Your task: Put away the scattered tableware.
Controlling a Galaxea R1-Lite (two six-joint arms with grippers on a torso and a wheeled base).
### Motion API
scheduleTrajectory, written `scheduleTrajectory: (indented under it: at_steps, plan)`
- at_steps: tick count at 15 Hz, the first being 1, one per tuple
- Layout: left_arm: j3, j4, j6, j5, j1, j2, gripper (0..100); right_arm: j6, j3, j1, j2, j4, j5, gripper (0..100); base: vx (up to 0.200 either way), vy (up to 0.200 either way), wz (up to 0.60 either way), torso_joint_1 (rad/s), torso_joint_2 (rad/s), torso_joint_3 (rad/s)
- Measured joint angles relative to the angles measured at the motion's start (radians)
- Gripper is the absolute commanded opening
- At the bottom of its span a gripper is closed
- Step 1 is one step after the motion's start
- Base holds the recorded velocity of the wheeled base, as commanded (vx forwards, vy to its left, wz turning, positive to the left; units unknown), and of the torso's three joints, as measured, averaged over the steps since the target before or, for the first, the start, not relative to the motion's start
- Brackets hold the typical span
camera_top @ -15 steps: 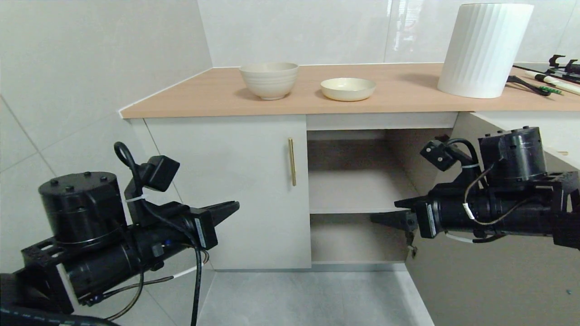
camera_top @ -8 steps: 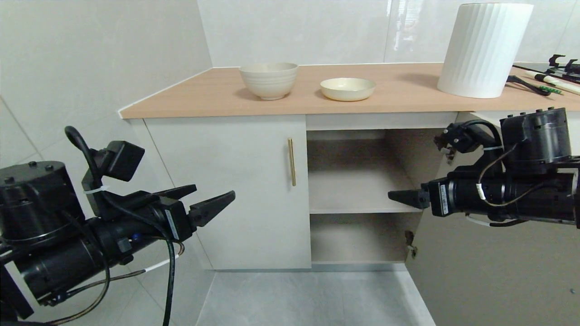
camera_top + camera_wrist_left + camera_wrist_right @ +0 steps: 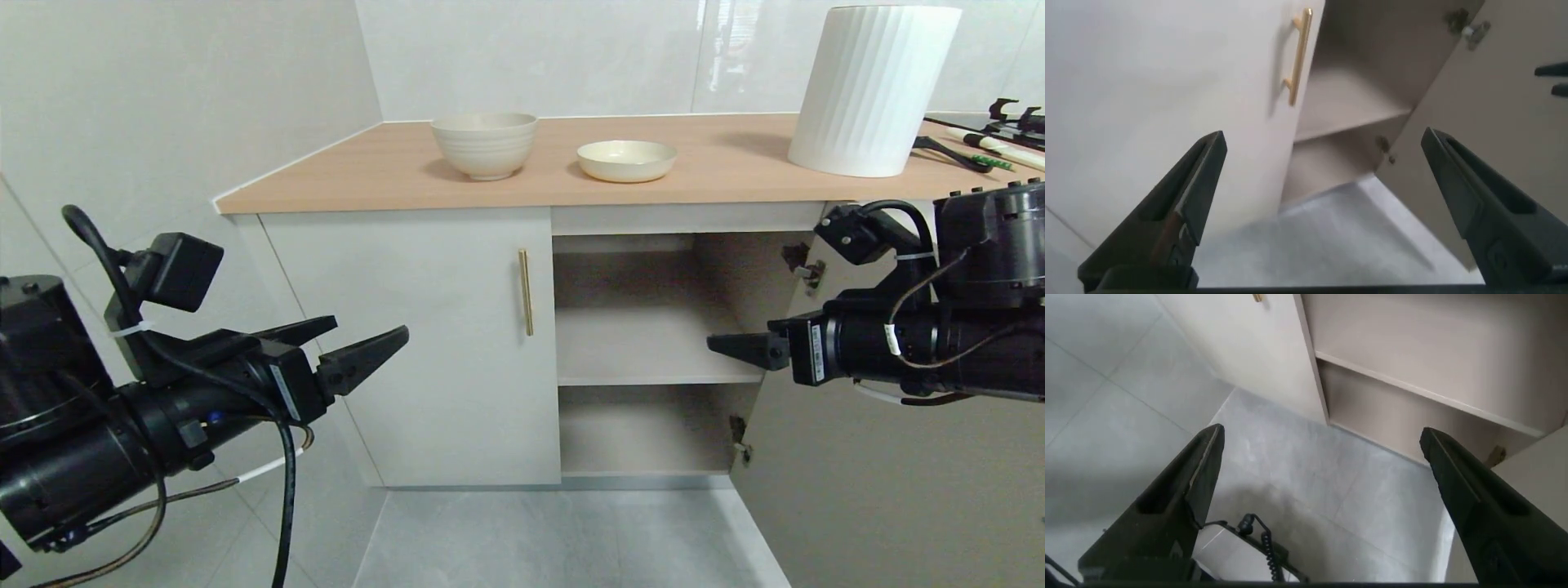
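Observation:
A beige ribbed bowl (image 3: 484, 144) and a shallow cream dish (image 3: 627, 160) stand side by side on the wooden countertop (image 3: 367, 175). Below them the cabinet's right half is open, showing a bare shelf (image 3: 645, 351). My left gripper (image 3: 371, 327) hangs open in front of the closed left door, well below the bowl. In the left wrist view the left gripper (image 3: 1323, 137) has its fingers spread wide with nothing between them. My right gripper (image 3: 718, 343) hovers at shelf height by the opening's right side. The right wrist view shows the right gripper (image 3: 1322, 433) open and holding nothing.
A tall white ribbed container (image 3: 873, 90) stands on the counter's right, with dark utensils (image 3: 980, 151) beyond it. The left door carries a brass handle (image 3: 526, 291). The swung-out right door (image 3: 857, 490) stands beneath my right arm. A tiled wall closes the left side.
Both arms have risen. The left gripper drifted left and its two spread fingers now show. The right gripper pulled up and back to the right, from below the shelf to shelf height.

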Motion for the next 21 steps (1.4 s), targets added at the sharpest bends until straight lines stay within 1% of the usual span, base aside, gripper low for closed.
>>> scheduleTrajectory:
  at_steps: [3, 4, 11, 20, 21]
  plan:
    - [-0.040, 0.154, -0.003, -0.001, 0.002, -0.050, 100, 0.003, 0.006, 0.011, -0.030, 0.001, -0.001, 100, 0.200, 0.000, 0.00, 0.004, 0.00, 0.001]
    - [-0.050, 0.163, -0.004, -0.002, 0.004, -0.063, 100, 0.003, 0.006, 0.015, -0.039, 0.001, 0.000, 100, 0.200, 0.000, 0.00, -0.002, 0.00, 0.007]
    - [-0.060, 0.167, -0.007, -0.002, 0.026, -0.090, 100, 0.003, 0.016, 0.027, -0.060, 0.000, 0.000, 100, 0.200, 0.000, 0.00, 0.003, 0.00, 0.002]
    - [-0.058, 0.167, -0.004, -0.003, 0.029, -0.121, 100, 0.004, 0.016, 0.026, -0.061, 0.000, 0.001, 100, 0.000, 0.000, 0.00, 0.000, 0.00, 0.000]
    - [-0.058, 0.167, -0.013, -0.005, 0.029, -0.121, 100, 0.004, 0.016, 0.026, -0.061, 0.000, 0.001, 100, 0.000, 0.200, 0.00, 0.007, 0.00, 0.002]
